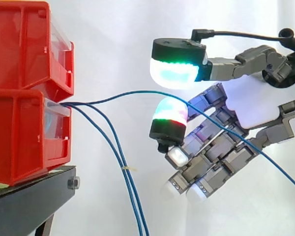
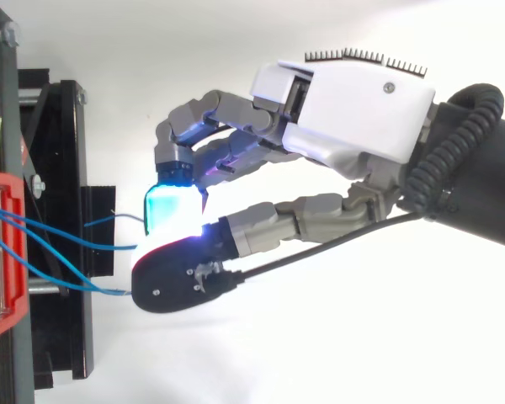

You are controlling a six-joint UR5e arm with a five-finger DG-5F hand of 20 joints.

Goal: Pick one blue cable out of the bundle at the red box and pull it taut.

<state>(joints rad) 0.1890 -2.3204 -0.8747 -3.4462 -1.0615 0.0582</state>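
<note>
No readable text or numbers, red bins seemingly unmarked (fronts seen edge-on)

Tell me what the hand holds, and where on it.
Cannot tell: one blue cable crosses the hand partway along its length, but no clear grip shows.

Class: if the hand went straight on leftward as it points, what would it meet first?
Ahead of the hand, probably the hanging blue cables first, then the lower red bin; depth is uncertain.
</note>
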